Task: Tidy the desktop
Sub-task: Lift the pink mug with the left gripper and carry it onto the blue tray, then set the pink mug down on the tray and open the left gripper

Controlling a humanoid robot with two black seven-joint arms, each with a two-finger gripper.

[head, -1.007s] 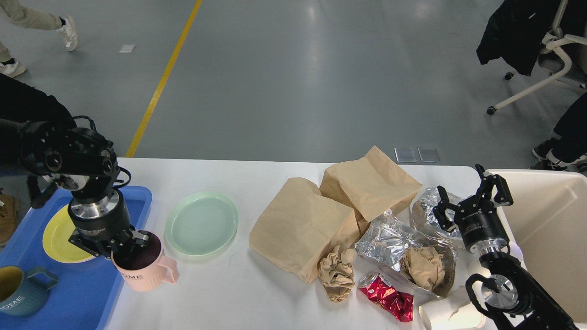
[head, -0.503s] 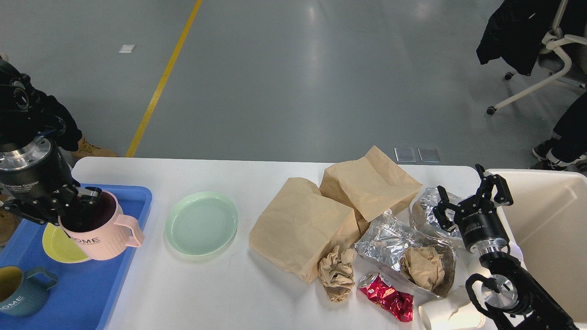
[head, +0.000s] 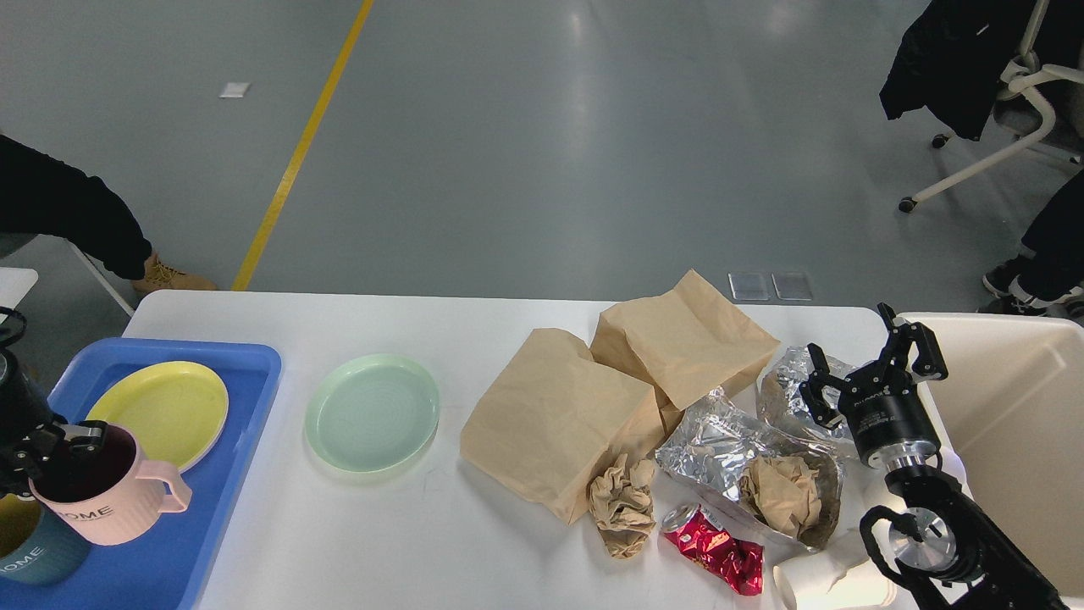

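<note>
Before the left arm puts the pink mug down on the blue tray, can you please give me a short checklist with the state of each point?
1. Left gripper shut on pink mug rim: ok.
2. Mug upright: ok.
3. Mug over the blue tray, not the desktop: ok.
4. Spot under the mug free: not ok; the blue mug sits partly beneath it, the yellow plate just behind.
5. Whether the pink mug touches the blue mug: cannot tell.
6. Right gripper open and away from the tray, near the foil: ok.
</note>
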